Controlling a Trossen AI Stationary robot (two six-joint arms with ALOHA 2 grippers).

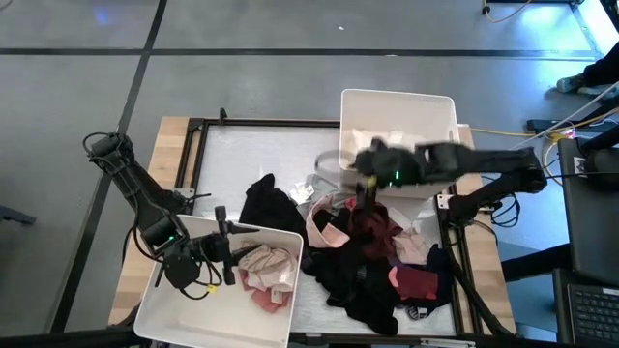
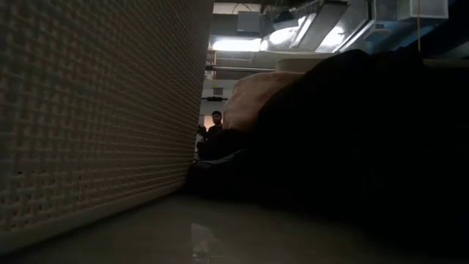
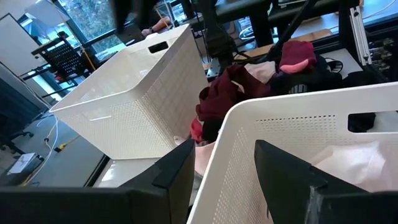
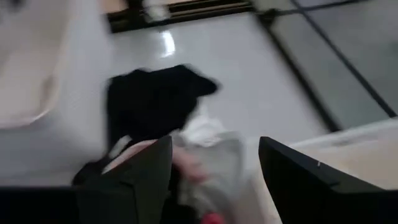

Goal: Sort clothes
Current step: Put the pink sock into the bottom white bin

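A desk with a pale top and a dark frame fills the middle of the overhead view, standing on a grey floor. Two white plastic bins sit on it. The far bin is at the far right of the desk and holds some pale fabric. The near bin is at the near left corner and holds a few pink and beige garments.

Between the bins lie the clothes, a loose heap in the near right part of the desk in black, maroon, pink and white. One black garment lies spread just to the left of the heap, near the centre of the desk.

The right arm reaches in from the right across the near edge of the far bin. The right gripper hangs above the far side of the heap. Its fingers stand wide apart with nothing between them, and the clothes lie below.

The left arm bends in from the left. The left gripper sits at the far rim of the near bin, its fingers spread on either side of the bin's wall, holding no garment.

In the table-level view, a person appears far off in the room.
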